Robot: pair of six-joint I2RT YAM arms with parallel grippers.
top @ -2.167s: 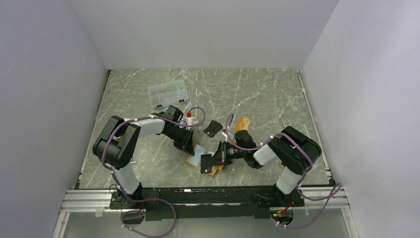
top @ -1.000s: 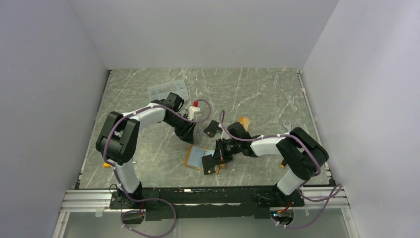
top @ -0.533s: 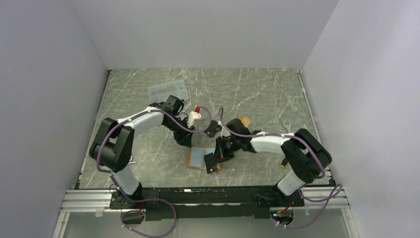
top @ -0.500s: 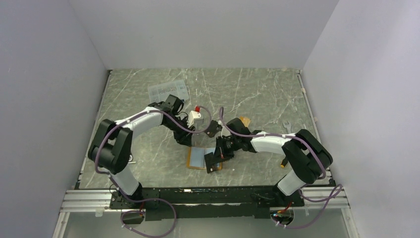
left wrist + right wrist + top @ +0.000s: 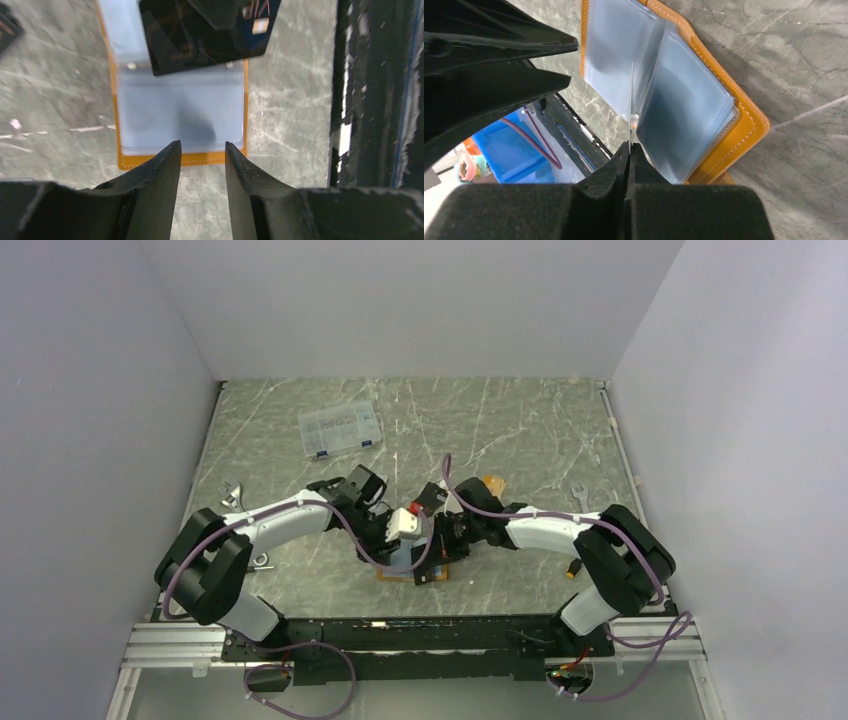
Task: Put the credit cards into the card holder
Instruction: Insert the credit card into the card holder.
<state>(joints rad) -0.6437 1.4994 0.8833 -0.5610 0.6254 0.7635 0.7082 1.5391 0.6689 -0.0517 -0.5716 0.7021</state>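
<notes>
Missing the pocket mouth looks like the main risk; the right gripper [image 5: 629, 145] is clamped on a black card [image 5: 170, 45], held edge-on above the open card holder [image 5: 180, 110], and in the right wrist view that edge points at the gap between two leaves of the blue-grey sleeves [image 5: 684, 115], so I judge it could slide between leaves instead of into a pocket; the sleeves look limp and may buckle or fold under a push; the holder lies loose near the middle of the worktop's [image 5: 520, 430] near edge, so a sideways shove from the card could skate it along; the left gripper [image 5: 202, 147] stands at the holder's orange rim with only a narrow gap between its fingers and nothing in it, close enough to the right one that a small drift could knock them together; whether its tips touch the rim I cannot tell; whether the card's edge has entered any sleeve is also unclear; in the top view both wrists cover most of the holder; a second black card [image 5: 430, 497] and an orange card [image 5: 490, 486] lie farther toward the far edge, the former partly behind a cable; any cards already stowed cannot be made out.
</notes>
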